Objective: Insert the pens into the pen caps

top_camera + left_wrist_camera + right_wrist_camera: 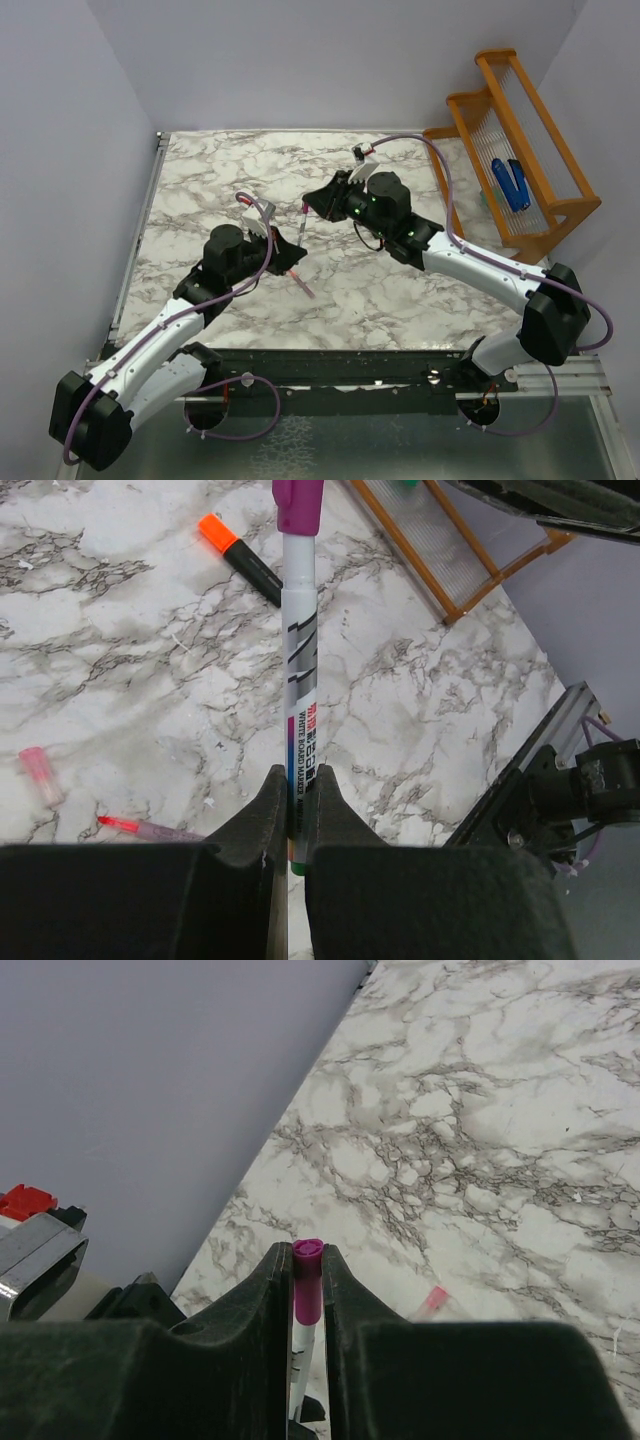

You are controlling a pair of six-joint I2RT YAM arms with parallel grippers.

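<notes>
Magenta cap (308,1292), pinched in the right gripper (300,1260), is held end-on at the white pen (300,670) tip, above the left gripper (296,795), by which the pen's tail is clamped.

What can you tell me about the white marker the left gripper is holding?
The white marker is a slim plastic board pen with grey-black stripes and printed lettering along its barrel. The left gripper is shut on its lower end, holding it above the marble table. A magenta cap sits on its far end, and the right gripper is closed around that cap. Nothing else touches it.
</notes>
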